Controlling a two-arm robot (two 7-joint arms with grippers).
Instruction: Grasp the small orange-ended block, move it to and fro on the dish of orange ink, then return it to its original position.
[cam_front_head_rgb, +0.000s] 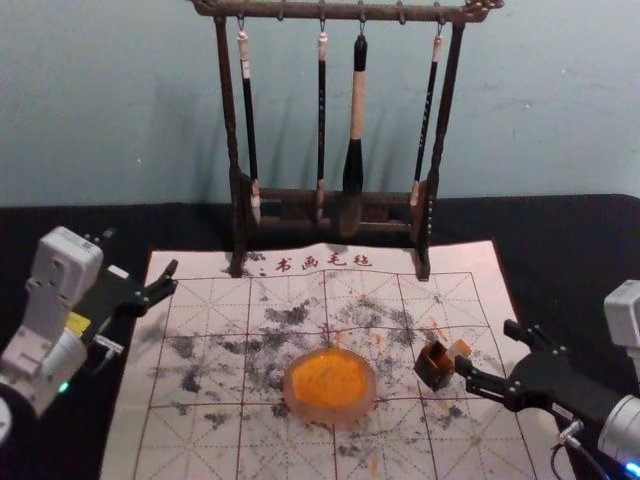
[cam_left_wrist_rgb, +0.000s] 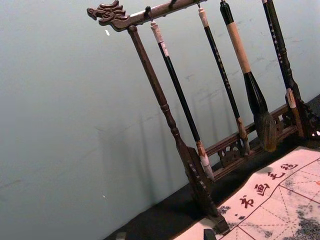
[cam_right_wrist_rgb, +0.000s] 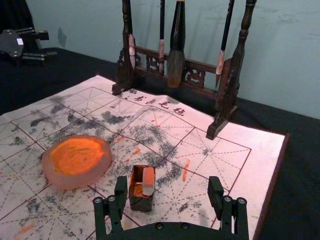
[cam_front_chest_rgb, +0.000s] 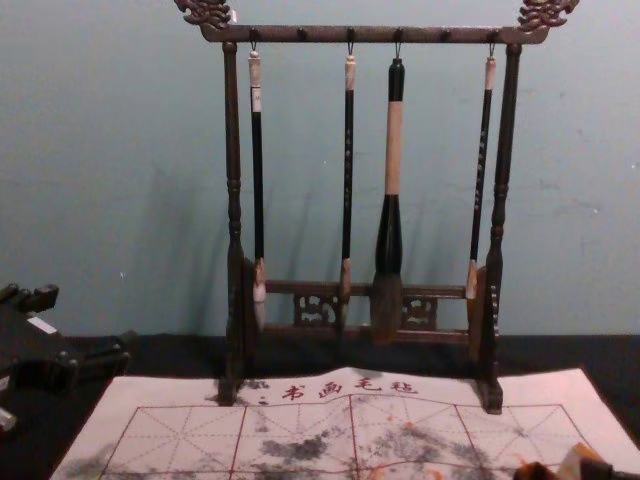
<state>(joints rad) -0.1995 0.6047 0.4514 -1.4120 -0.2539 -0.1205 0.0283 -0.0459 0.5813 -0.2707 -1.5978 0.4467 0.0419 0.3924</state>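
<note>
Right gripper (cam_front_head_rgb: 488, 349) right by the orange-ended block (cam_front_head_rgb: 459, 348), jaws spread wide!
The block leans at the dark box (cam_front_head_rgb: 434, 373), right of the ink dish (cam_front_head_rgb: 330, 413); left gripper (cam_front_head_rgb: 141, 253), jaws also apart, hangs by the mat's (cam_front_head_rgb: 125, 450) left edge.

4 brushes (cam_front_chest_rgb: 393, 150) hang from dk wood rack (cam_front_chest_rgb: 380, 34) on gridded mat (cam_front_chest_rgb: 185, 432), w/ L tool (cam_front_chest_rgb: 88, 321) spread wide nr L edge.

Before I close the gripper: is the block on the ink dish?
No, the block is at the small dark box, apart from the dish.
</note>
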